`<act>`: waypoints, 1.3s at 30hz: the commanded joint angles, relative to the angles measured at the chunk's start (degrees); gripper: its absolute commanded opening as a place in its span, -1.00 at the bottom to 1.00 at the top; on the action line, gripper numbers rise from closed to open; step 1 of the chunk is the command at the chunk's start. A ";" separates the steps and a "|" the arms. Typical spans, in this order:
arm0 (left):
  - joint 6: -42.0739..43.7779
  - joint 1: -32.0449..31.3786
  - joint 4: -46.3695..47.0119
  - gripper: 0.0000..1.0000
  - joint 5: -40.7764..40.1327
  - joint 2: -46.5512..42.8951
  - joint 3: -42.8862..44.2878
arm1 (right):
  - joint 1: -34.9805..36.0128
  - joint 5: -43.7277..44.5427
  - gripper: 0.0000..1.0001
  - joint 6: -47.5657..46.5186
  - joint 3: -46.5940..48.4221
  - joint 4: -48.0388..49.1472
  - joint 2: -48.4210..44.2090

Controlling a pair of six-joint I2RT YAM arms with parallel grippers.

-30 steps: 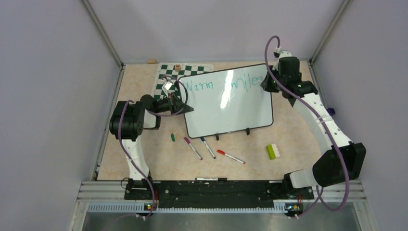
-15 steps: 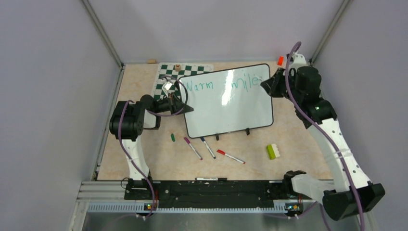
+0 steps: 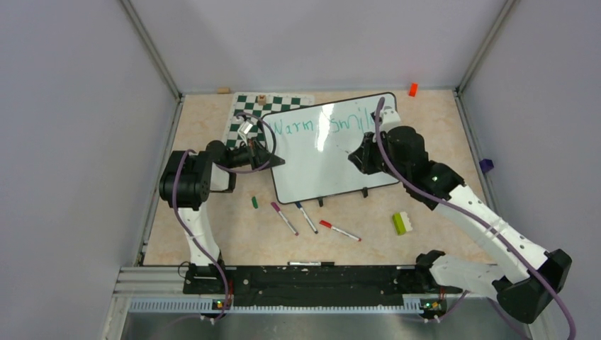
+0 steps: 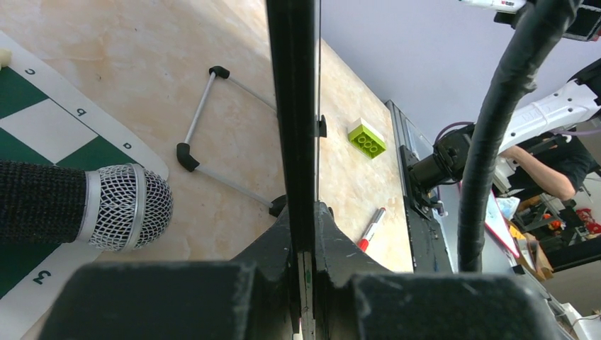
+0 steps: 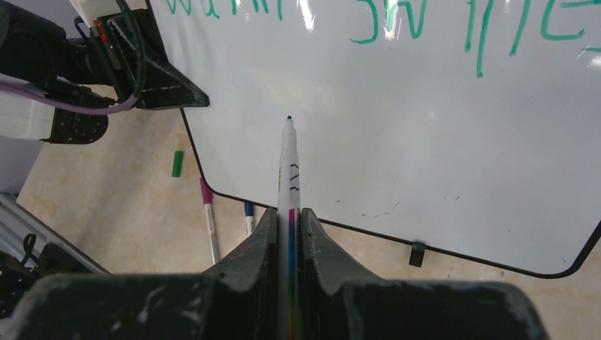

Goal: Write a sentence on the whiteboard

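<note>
left end effector (image 4: 303,219): clamped on whiteboard (image 3: 319,170) left rim
right end effector (image 5: 289,216): gripping green marker (image 5: 289,159), tip over blank board
sentence (image 3: 294,127): "Warm smiles"

The right arm (image 3: 453,198) has swung from the far corner of the whiteboard (image 3: 312,170) to its middle, carrying the marker (image 5: 289,163).
</note>
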 commanded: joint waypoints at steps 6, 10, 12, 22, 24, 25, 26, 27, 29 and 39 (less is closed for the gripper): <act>6.64 1.04 0.21 -1.00 -5.45 -0.95 1.26 | 4.75 6.89 -1.00 0.89 -1.93 7.43 -3.97; 2.08 1.51 5.03 -1.00 -4.57 0.86 1.97 | 6.76 9.21 -1.00 2.04 -2.30 8.24 -3.27; 0.76 3.79 6.96 -1.00 -4.52 1.13 1.34 | 7.80 10.10 -1.00 2.60 -1.31 7.43 -1.56; 0.05 4.21 6.99 -1.00 -2.12 1.44 2.91 | 20.87 22.00 -1.00 3.35 7.19 5.04 12.03; 0.64 4.18 6.99 -1.00 -2.23 0.82 2.20 | 22.70 23.89 -1.00 2.78 8.95 5.91 14.78; 1.35 4.17 6.98 -1.00 -2.60 0.30 1.47 | 23.75 24.59 -1.00 2.35 9.75 6.83 16.16; 1.91 4.22 6.99 -1.00 -2.98 -0.21 0.78 | 24.35 25.03 -1.00 2.18 10.76 7.26 17.43; 2.26 4.22 6.99 -1.00 -3.26 -0.60 0.33 | 24.92 25.67 -1.00 2.09 11.65 7.54 18.79; 2.25 4.18 6.99 -1.00 -3.52 -0.56 0.16 | 25.95 26.75 -1.00 1.45 13.39 8.29 21.15; 2.53 3.94 6.99 -1.00 -2.98 -0.77 0.03 | 27.45 28.80 -1.00 -0.95 26.07 3.63 32.64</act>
